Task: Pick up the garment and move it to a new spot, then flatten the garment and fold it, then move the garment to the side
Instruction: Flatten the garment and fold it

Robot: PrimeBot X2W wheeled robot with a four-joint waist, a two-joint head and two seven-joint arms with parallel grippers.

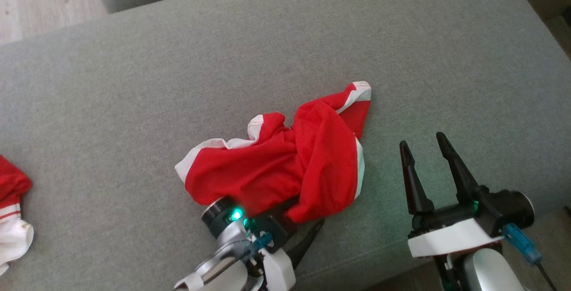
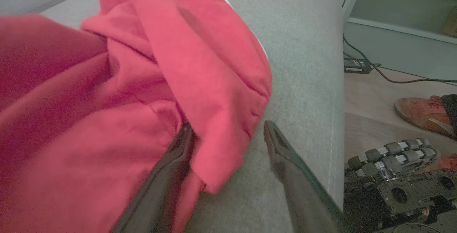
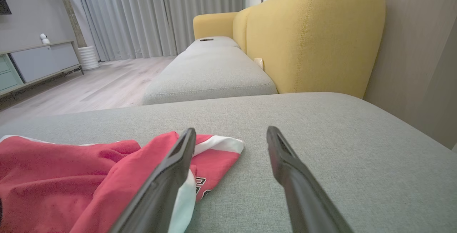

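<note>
Our left hand [image 2: 228, 127], fingers spread and released, sits under the near hem of the crumpled red-and-white jersey [image 1: 285, 170], a fold draped between them. Our right hand [image 1: 421, 139] stands released just right of it. The jersey lies near the front edge of the grey sofa cushion [image 1: 178, 81]; bare cushion extends behind and leftward to a second red garment [image 1: 11, 210].

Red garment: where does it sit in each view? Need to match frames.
Head view: red garment crumpled at centre.
Left wrist view: garment covers the left half, a fold between the left gripper's jaws.
Right wrist view: garment in lower left corner.
Shared landmark: grey sofa cushion.
</note>
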